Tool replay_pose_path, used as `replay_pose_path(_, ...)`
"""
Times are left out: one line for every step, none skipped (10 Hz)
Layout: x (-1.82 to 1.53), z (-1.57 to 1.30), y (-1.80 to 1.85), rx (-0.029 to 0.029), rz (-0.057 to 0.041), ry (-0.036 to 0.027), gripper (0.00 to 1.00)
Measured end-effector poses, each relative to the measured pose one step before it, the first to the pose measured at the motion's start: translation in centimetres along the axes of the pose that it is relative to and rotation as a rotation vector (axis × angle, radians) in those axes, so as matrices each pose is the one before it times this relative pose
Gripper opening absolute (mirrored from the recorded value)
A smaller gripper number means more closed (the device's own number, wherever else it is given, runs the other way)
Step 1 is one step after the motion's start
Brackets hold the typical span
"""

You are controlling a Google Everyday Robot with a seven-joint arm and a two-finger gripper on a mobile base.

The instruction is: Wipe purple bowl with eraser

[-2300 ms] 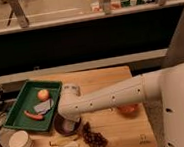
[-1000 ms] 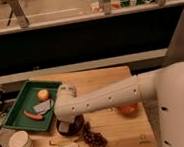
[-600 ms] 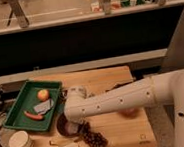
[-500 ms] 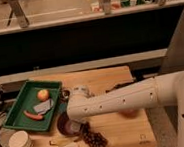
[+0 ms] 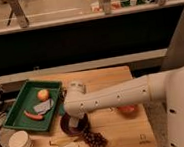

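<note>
The purple bowl (image 5: 66,126) stands on the wooden table in front of the green tray, partly covered by my arm. My gripper (image 5: 74,121) hangs from the white wrist and reaches down into the bowl. A pale grey piece shows at its tip inside the bowl. I cannot tell whether that piece is the eraser or part of the gripper. No eraser shows anywhere else on the table.
A green tray (image 5: 19,102) at the left holds an apple (image 5: 42,94), a flat grey sheet (image 5: 44,107) and a red item (image 5: 33,115). A paper cup (image 5: 21,142), a banana peel (image 5: 63,142) and grapes (image 5: 96,139) lie along the front. An orange bowl (image 5: 128,110) peeks from under my arm.
My wrist has shifted a little to the right over the purple bowl, and the bowl's left rim shows more. The bowl has moved right too. Nothing else has moved.
</note>
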Motion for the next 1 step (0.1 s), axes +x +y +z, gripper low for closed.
replay_pose_path(-0.589, 0.592, -1.621, 0.00931, -0.01665, -0.00413, 0.0)
